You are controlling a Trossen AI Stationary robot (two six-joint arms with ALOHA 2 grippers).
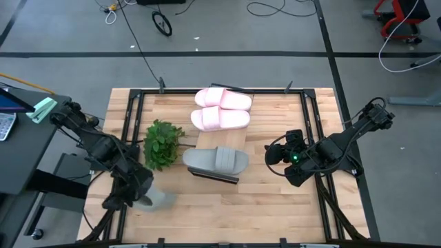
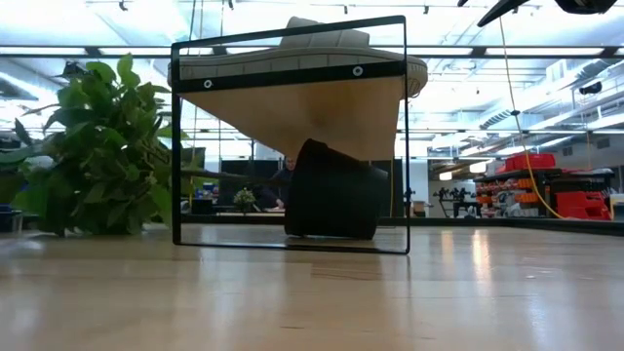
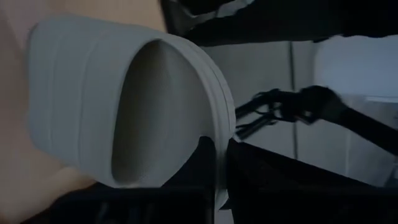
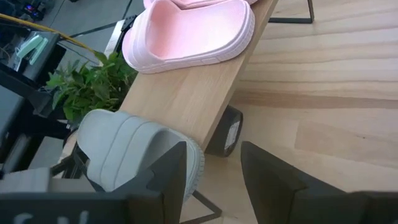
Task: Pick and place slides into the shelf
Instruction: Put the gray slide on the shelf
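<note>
**Three slides on the shelf, fourth in my left gripper**

While my left gripper [image 1: 138,196] sits at the near-left corner of the table [image 1: 275,207], its fingers are closed on the fourth slide [image 1: 157,200], a grey one. From above I see that slide as a grey shape just beside the gripper, near the table's edge and well apart from the shelf [image 1: 222,140]. On the left wrist camera the same grey slide [image 3: 118,106] fills most of my view, its opening turned toward the lens and its rim caught between my dark fingers.

On the shelf I count three slides. Two pink slides [image 1: 222,108] lie side by side at the far end, touching each other. One grey slide [image 1: 215,160] lies across the near end, overhanging the shelf's edge on the plant's side. A bare stretch of plank shows between the pink pair and the grey one.

My right gripper [image 1: 279,155] hovers just to the right of the shelf's near end, pointed at it. Its fingers stand apart, holding nothing. Through the right wrist camera I see the nearer pink slide [image 4: 189,34] and the grey slide [image 4: 134,152] on the plank.

Just left of the shelf stands the leafy plant [image 1: 162,143].
</note>
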